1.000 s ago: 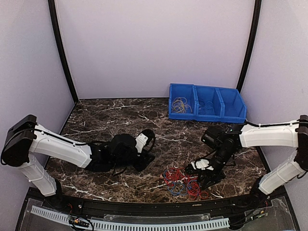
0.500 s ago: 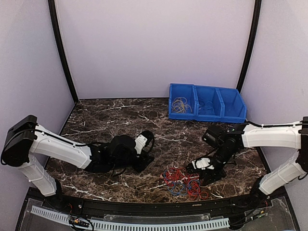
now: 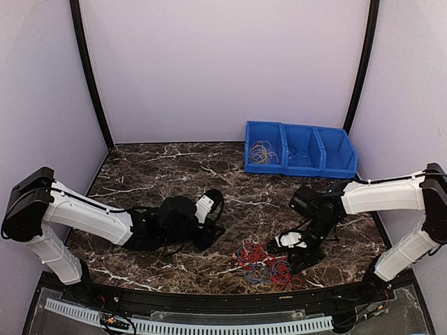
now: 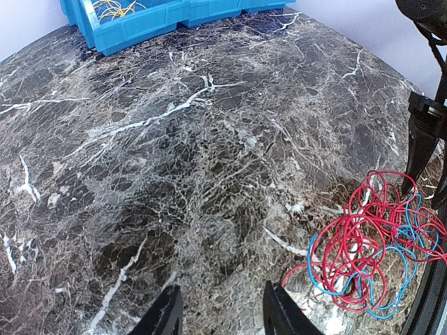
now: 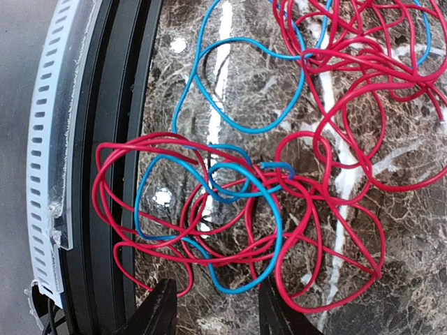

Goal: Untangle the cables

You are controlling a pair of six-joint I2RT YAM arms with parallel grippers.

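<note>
Red and blue cables (image 3: 267,264) lie knotted at the table's (image 3: 160,174) near edge, beneath the right gripper (image 5: 213,310), jaws apart and empty; the left gripper (image 4: 220,314), likewise parted on nothing, rests aside. Best to pinch one outer blue loop and lift slowly. Both wrist views show blue threaded through red.

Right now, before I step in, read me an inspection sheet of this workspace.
Surface: dark marbled table.
Job's things: tangle of red and blue wires near the front edge, some loops over the black rail; not yet separated.
Clutter: blue bin at the back right, yellow wires in its left compartment.
Grippers: left gripper open, fingers empty, beside the tangle; right gripper open, over the tangle.
Cables: black cable along the left arm.
Surroundings: plain walls, slotted strip in front.
</note>
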